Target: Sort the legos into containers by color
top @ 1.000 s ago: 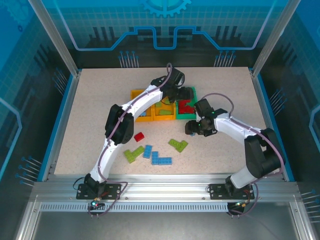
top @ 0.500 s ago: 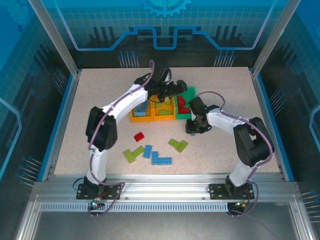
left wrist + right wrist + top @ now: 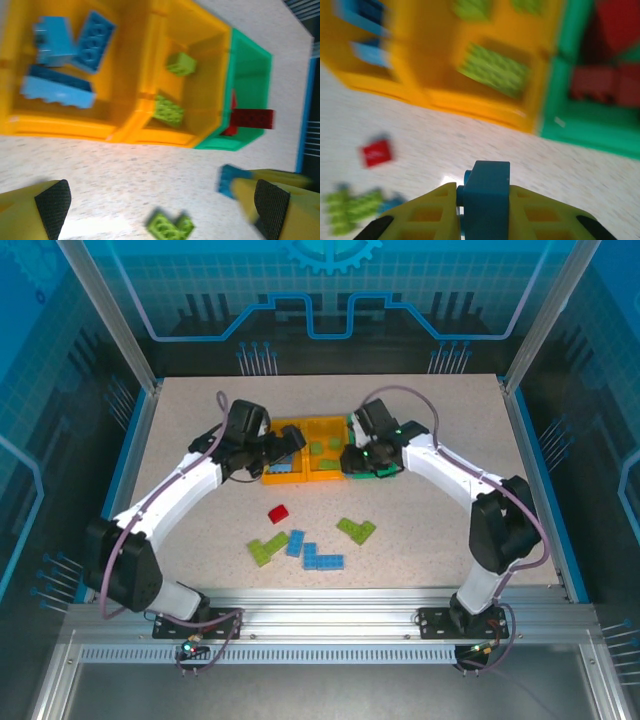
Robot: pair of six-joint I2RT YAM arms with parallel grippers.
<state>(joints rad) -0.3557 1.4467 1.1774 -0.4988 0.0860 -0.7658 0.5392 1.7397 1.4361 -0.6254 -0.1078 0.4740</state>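
Observation:
My right gripper [image 3: 484,194] is shut on a blue lego [image 3: 485,200], held above the table just in front of the containers [image 3: 470,107]. In the top view the right gripper [image 3: 353,462] is at the front of the green bin. The left gripper [image 3: 288,444] hangs open and empty over the left orange bin [image 3: 275,478]. The left bin holds blue legos [image 3: 57,90], the middle bin lime ones [image 3: 169,110], the green bin [image 3: 250,65] red ones [image 3: 252,119]. The left wrist view shows its gripper [image 3: 162,210] spread wide with the bins and loose legos in view.
Loose legos lie on the near table: a red one [image 3: 278,513], a lime L-shape [image 3: 267,547], two blue ones [image 3: 295,542] [image 3: 323,560] and a lime piece [image 3: 356,530]. The right arm covers most of the green bin [image 3: 376,473].
The right gripper shut on the blue lego and carried it up-left toward the bins. The left gripper opened fully and swung from the green bin to the left bin.

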